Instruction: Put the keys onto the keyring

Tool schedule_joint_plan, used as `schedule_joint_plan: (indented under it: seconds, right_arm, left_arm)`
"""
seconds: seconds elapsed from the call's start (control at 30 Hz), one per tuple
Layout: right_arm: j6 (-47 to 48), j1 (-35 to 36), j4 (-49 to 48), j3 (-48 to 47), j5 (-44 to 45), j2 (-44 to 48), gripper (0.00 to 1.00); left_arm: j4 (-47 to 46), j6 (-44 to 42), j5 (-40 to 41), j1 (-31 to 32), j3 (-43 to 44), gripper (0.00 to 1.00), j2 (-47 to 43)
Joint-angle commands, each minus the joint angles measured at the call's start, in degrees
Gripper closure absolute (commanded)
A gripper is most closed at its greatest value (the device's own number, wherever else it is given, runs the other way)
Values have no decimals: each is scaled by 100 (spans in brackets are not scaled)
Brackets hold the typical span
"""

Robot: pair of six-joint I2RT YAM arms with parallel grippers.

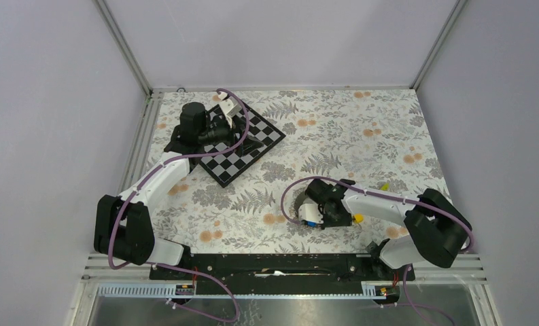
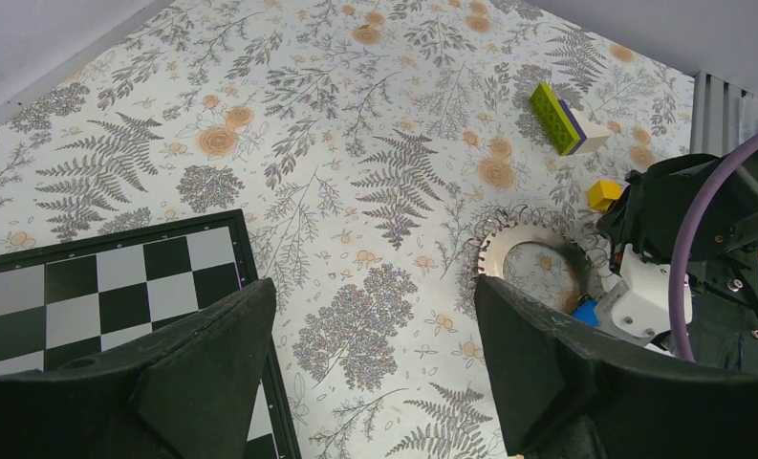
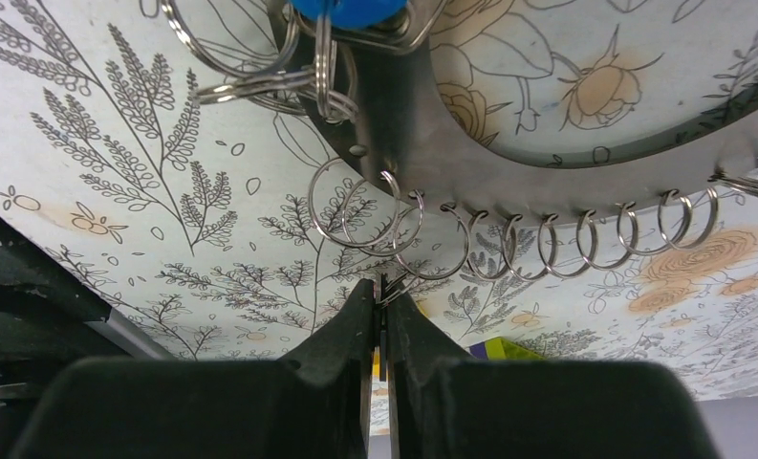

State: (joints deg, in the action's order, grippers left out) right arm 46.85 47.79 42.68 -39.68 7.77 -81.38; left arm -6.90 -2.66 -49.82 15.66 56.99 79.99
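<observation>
The keyring is a flat grey metal hoop edged with several small wire rings, lying on the floral cloth; in the top view the keyring sits just left of my right gripper. The blue key lies on the hoop's band, by rings at its outer edge. My right gripper is shut on a thin silver wire ring, which at the fingertips touches the hoop's outer rings. My left gripper is open and holds nothing, hovering beside the chessboard, far from the keyring.
A black-and-white chessboard lies at the back left under the left arm. A yellow cube sits by the right wrist, and a purple-and-lime stick lies beyond it. A purple cable loops over the cloth.
</observation>
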Motion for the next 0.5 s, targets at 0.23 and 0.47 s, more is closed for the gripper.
schedule_joint_plan:
  seconds: [0.23, 0.47]
  right_arm:
    - [12, -309, 296, 102, -218, -184, 86]
    - [17, -409, 214, 272, -141, -172, 74]
  left_arm:
    - [-119, -218, 18, -10, 31, 17, -176]
    - [-126, -256, 72, -10, 5, 17, -276]
